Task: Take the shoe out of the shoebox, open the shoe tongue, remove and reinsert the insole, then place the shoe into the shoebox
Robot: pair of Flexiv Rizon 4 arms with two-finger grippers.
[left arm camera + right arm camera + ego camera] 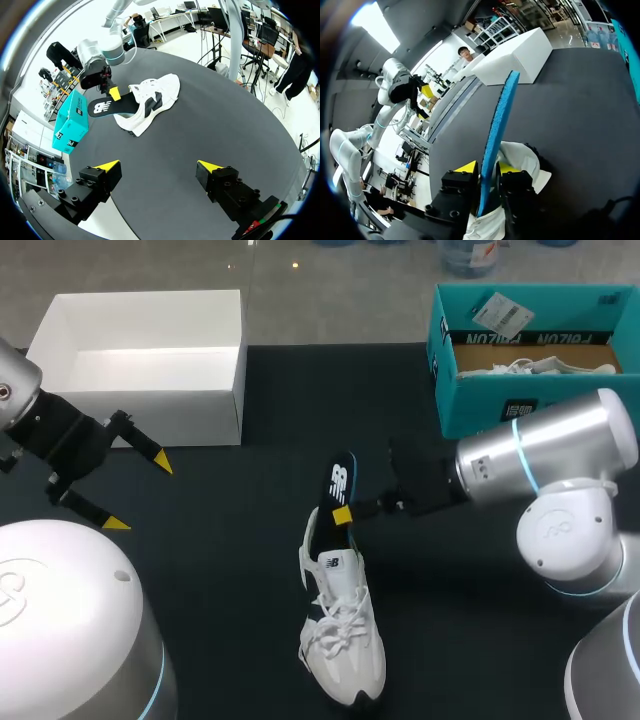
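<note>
Insole (340,483) of black-topped blue foam was pinched by the right tool (487,169), half out of the white sneaker (342,632); the left tool (158,165) gaped wide above the dark desk (220,570).

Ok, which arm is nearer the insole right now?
Right. The right arm has its jaws shut on the insole, which sticks out of the white shoe. The left arm sits far off by the white box, jaws open, touching nothing.

Wide gap between white box (140,360) and teal shoebox (470,405); shoe (342,635) nearer, centre table (220,570).
</note>
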